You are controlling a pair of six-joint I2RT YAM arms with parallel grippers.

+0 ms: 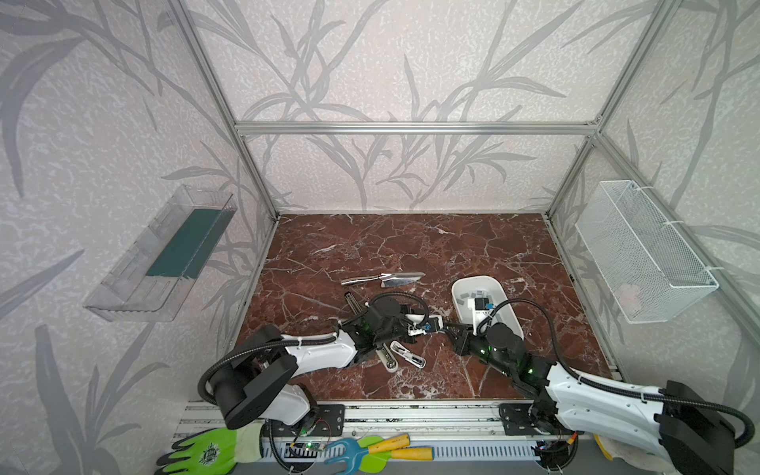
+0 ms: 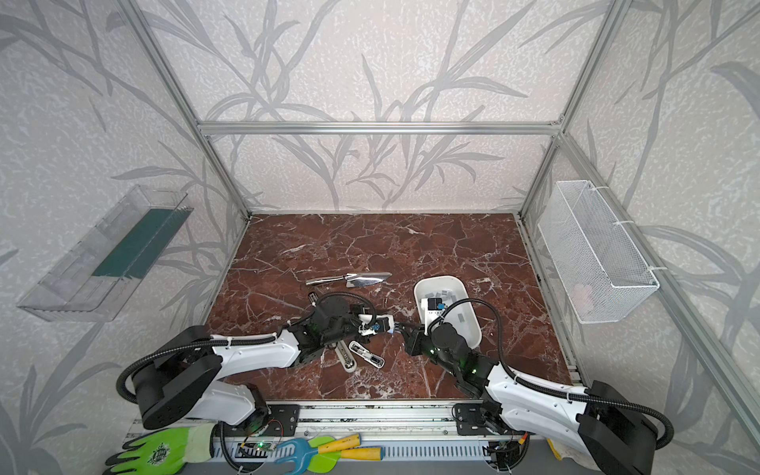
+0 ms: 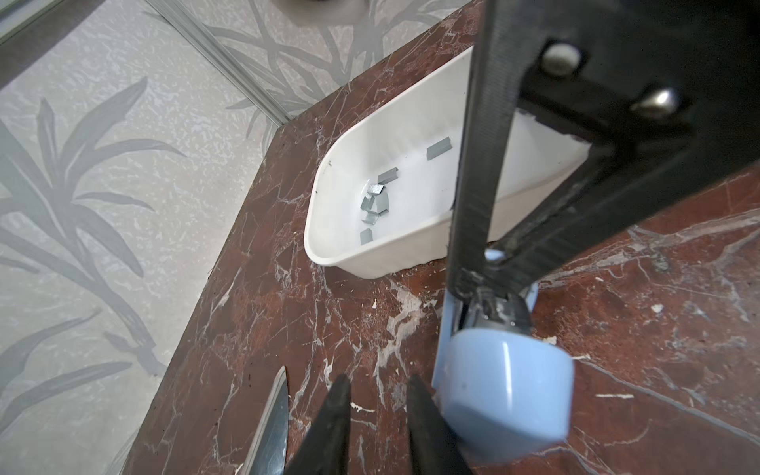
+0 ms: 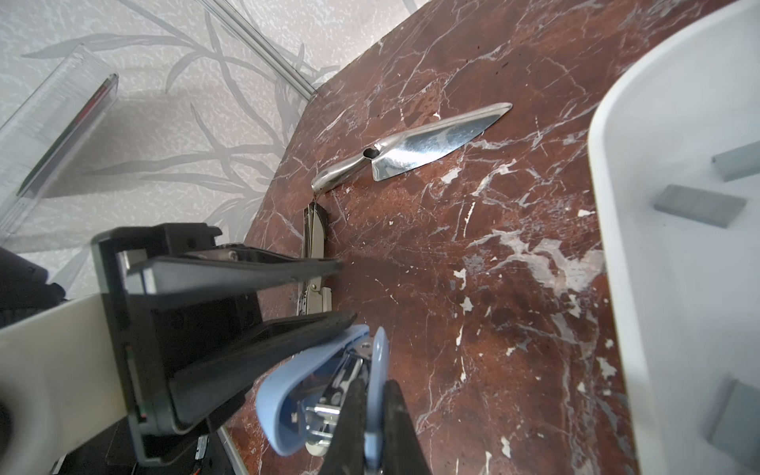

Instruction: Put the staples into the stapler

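Fingers (image 4: 353, 427) of right gripper (image 4: 376, 386) are clamping stapler (image 4: 283, 403); left gripper (image 4: 347, 291) is hanging ajar, empty; staples (image 3: 376, 201) are lying nearer the right.

A steel trowel (image 1: 384, 279) lies on the marble tabletop (image 1: 411, 242).

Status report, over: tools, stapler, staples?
Right tool shut on blue stapler. Left tool open, finger against its lid. Staples loose in white tray. Nothing in between.
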